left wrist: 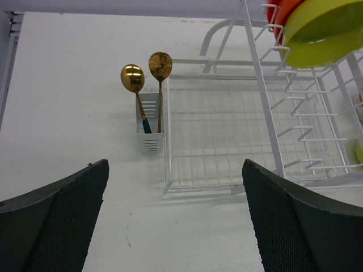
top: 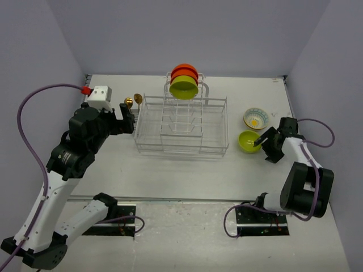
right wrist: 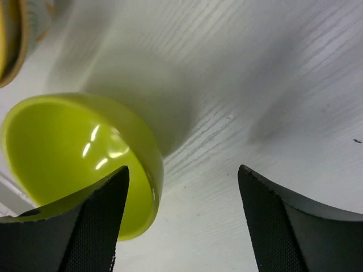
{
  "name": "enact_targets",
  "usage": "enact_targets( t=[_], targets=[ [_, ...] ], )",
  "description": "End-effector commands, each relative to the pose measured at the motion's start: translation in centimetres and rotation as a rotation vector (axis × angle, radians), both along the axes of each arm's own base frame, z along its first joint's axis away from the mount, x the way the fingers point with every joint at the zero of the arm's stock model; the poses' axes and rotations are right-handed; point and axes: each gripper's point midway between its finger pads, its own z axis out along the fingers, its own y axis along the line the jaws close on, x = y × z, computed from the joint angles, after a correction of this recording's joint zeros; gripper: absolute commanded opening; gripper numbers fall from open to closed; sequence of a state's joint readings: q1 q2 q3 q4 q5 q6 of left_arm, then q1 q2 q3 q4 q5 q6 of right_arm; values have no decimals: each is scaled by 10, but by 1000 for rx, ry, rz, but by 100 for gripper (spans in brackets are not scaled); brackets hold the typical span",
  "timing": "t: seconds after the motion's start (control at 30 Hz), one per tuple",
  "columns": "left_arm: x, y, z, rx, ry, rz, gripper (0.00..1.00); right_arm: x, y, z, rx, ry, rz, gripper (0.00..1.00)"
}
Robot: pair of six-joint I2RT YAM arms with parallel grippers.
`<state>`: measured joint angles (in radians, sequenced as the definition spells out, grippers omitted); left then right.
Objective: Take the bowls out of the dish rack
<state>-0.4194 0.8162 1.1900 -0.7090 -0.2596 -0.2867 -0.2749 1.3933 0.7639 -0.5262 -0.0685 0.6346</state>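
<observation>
While its 2 fingers stand wide apart with a lime-green bowl's rim between them, the right gripper (top: 265,144) (right wrist: 181,170) sits low over the table (top: 170,170). In the wrist view one finger (right wrist: 93,226) overlaps that bowl's rim, though whether they touch cannot be told. The bowl rests on the table to the right of the dish rack (top: 181,151) (left wrist: 168,141), outside it. Just beyond this bowl, a pale patterned bowl (top: 256,118) (right wrist: 10,39) with a yellow centre also stands on the table.

The left gripper (top: 127,120) (left wrist: 174,164) hangs at the rack's left end, its jaws likewise spread and holding nothing. Ahead of it, 2 gold spoons (top: 134,100) (left wrist: 132,77) stand upright in a small white caddy (left wrist: 150,135) that touches the rack's side.

3 bowls are in the rack, stacked on edge in the raised loops at its far side. A second lime-green bowl (top: 184,88) (left wrist: 323,28) is in front, and 2 orange-red bowls (top: 184,70) (left wrist: 281,11) are behind it. The rack's main basket holds only its divider loops.
</observation>
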Motion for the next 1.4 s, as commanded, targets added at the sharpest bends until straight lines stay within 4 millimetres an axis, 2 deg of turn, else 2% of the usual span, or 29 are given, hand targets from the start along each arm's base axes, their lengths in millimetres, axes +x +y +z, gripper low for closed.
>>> enact_targets(
  t=[0.0, 0.03, 0.07, 0.17, 0.2, 0.23, 0.27, 0.3, 0.33, 0.37, 0.4, 0.47, 0.53, 0.57, 0.6, 0.63, 0.73, 0.8, 0.9, 0.93, 1.0, 1.07, 1.1, 1.13, 1.17, 1.23, 1.27, 1.3, 1.37],
  targets=[
    [9, -22, 17, 20, -14, -122, 100, 9, -10, 37, -72, -130, -24, 79],
    [16, -29, 14, 27, 11, -140, 100, 10, -10, 47, -78, -161, -28, 81],
    [20, -32, 25, 23, -6, -152, 100, 13, -10, 62, -84, -204, -29, 83],
    [38, -53, 35, 30, 6, -186, 100, 12, -4, 110, -87, -342, -19, 83],
    [45, -75, 27, 77, 29, -194, 100, 8, 1, 134, -94, -428, -7, 84],
    [31, -111, 45, 100, -14, -277, 100, 6, 9, 148, -71, -485, 22, 85],
    [37, -110, 48, 168, -33, -189, 100, 1, 17, 173, -78, -594, 49, 87],
    [41, -128, 36, 251, -5, -183, 100, -3, 26, 185, -56, -649, 75, 88],
    [39, -140, 56, 270, -55, -179, 100, -9, 36, 186, -26, -687, 102, 91],
    [31, -158, 58, 376, -91, -222, 100, -12, 57, 202, 45, -771, 187, 94],
    [41, -162, 55, 464, -109, -163, 100, -22, 67, 216, 58, -841, 221, 94],
    [47, -166, 57, 656, -152, -180, 100, -32, 79, 226, 89, -888, 278, 95],
    [62, -174, 63, 752, -208, -153, 100, -44, 92, 236, 111, -919, 351, 95],
    [62, -175, 57, 820, -206, -188, 100, -47, 93, 240, 108, -926, 353, 95],
    [66, -182, 69, 786, -267, -187, 100, -51, 98, 243, 119, -938, 381, 95],
    [68, -186, 62, 818, -281, -216, 100, -53, 101, 248, 126, -949, 397, 95],
    [76, -198, 76, 836, -346, -258, 100, -62, 111, 260, 147, -984, 449, 95],
    [83, -211, 69, 839, -342, -336, 100, -68, 116, 265, 156, -998, 479, 95],
    [100, -213, 65, 815, -347, -376, 97, -80, 124, 277, 158, -1032, 524, 95],
    [110, -205, 64, 799, -333, -361, 97, -86, 127, 285, 151, -1056, 541, 95],
    [118, -209, 55, 778, -320, -405, 96, -94, 131, 292, 152, -1069, 558, 95],
    [127, -207, 53, 745, -330, -407, 90, -107, 138, 306, 149, -1115, 583, 95],
    [130, -205, 43, 753, -323, -405, 83, -110, 139, 309, 144, -1128, 585, 95],
    [132, -204, 40, 757, -326, -400, 81, -114, 140, 312, 141, -1142, 586, 96],
    [133, -205, 46, 739, -359, -394, 80, -119, 143, 316, 144, -1170, 596, 96],
    [132, -205, 31, 752, -360, -408, 79, -121, 145, 314, 156, -1184, 602, 96],
    [130, -207, 41, 725, -407, -414, 80, -124, 149, 315, 172, -1198, 620, 96],
    [129, -207, 28, 735, -404, -425, 80, -127, 151, 314, 180, -1210, 633, 96],
    [128, -208, 31, 733, -444, -421, 79, -124, 153, 305, 198, -1209, 646, 96]
  ],
)
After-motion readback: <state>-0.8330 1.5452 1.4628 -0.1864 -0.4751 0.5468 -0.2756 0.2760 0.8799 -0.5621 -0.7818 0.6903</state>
